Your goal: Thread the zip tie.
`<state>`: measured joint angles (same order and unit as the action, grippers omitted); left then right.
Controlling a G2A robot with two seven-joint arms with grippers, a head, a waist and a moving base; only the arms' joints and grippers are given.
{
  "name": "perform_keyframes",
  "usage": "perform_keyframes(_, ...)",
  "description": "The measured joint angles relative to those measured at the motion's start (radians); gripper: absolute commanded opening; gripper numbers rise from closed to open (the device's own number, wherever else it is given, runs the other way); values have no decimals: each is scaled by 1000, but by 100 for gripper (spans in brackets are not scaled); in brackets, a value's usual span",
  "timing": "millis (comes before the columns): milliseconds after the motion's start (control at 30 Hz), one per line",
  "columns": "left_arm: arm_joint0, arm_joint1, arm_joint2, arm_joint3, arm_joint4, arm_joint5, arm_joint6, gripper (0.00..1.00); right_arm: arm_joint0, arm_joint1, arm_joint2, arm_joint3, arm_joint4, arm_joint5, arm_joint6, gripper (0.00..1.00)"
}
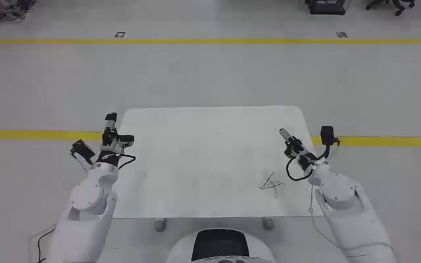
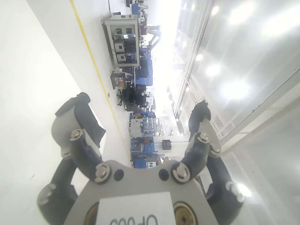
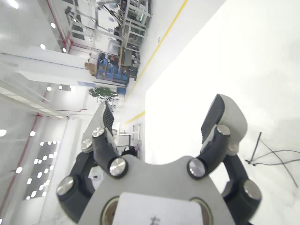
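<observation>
Thin black zip ties (image 1: 271, 183) lie crossed on the white table (image 1: 210, 144), near its front right corner. They show again as zip ties (image 3: 269, 155) in the right wrist view, beside that arm's gripper. My right gripper (image 1: 285, 135) hovers open over the table's right edge, a little behind the ties; its ribbed fingers (image 3: 212, 115) stand wide apart around nothing, and the right gripper (image 3: 161, 111) points away from the ties. My left gripper (image 1: 110, 119) is held off the table's left edge, open and empty, as the left gripper (image 2: 143, 104) shows in its own wrist view.
The table's top is bare white apart from the ties. Yellow floor lines (image 1: 210, 41) run behind and beside the table. Workbenches and racks (image 2: 124, 43) stand far off in the room.
</observation>
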<state>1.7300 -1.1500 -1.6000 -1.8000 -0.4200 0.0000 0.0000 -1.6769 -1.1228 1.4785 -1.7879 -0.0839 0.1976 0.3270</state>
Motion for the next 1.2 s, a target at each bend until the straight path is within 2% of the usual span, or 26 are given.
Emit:
perform_keyframes(267,0,0,0,0,0,0,0,100,-1,0,-1,0,2,-2,-1,100)
perform_keyframes(333,0,0,0,0,0,0,0,100,-2,2,-14,-1,-40,-5,13,100)
perform_keyframes(467,0,0,0,0,0,0,0,100,9,6,-42,2,-137,39,70,100)
perform_keyframes(567,0,0,0,0,0,0,0,100,23,5,-46,10,-147,82,79,100)
perform_keyframes(833,0,0,0,0,0,0,0,100,22,6,-58,14,-174,75,86,100)
perform_keyframes(1067,0,0,0,0,0,0,0,100,66,14,-132,43,-350,140,227,100)
perform_keyframes(1200,0,0,0,0,0,0,0,100,75,14,-137,49,-366,143,242,100)
